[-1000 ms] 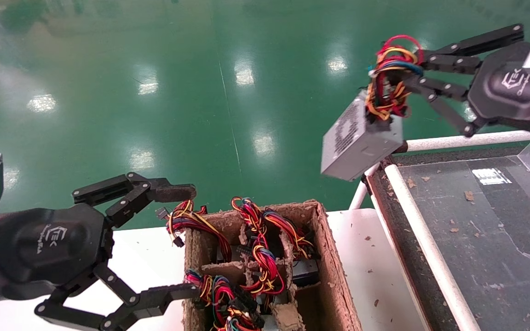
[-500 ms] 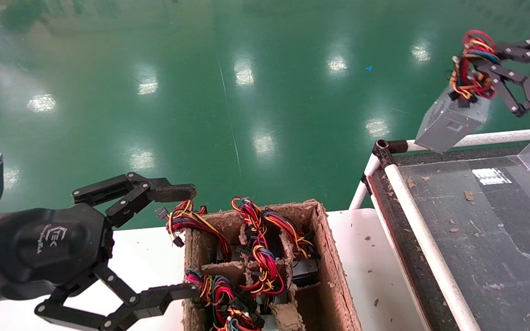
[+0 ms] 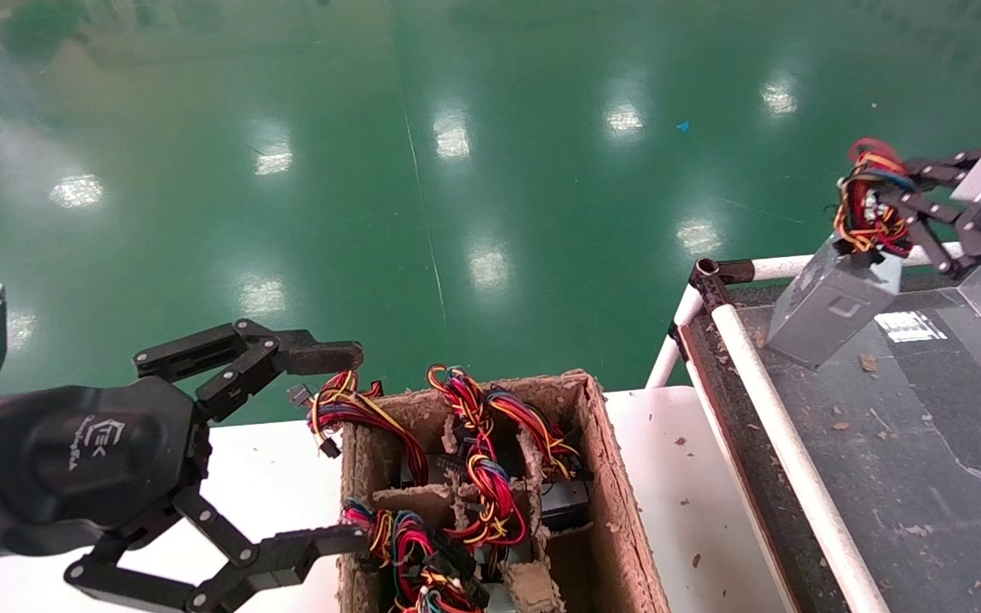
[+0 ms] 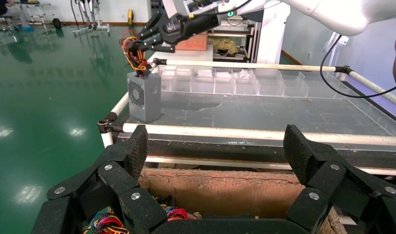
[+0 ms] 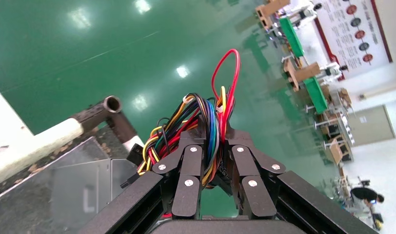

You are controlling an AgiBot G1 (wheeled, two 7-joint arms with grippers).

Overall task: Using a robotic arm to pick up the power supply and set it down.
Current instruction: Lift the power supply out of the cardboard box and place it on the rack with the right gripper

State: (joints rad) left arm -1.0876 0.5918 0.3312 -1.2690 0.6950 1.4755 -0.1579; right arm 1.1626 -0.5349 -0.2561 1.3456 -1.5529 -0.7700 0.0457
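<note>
Right tool (image 3: 886,209) holds power supply (image 3: 831,302) over dusty dark table (image 3: 925,443).

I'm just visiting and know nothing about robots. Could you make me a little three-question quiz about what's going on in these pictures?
1. True or false: the right gripper holds the power supply by its metal case.
2. What is the power supply above? A) the green floor B) the dark tray table C) the cardboard carton
3. Fill in: the left gripper waits with its fingers ____ beside the carton.

Key
1. False: it is shut on the wire bundle, and the case hangs below.
2. B, near its far corner.
3. Open.
</note>
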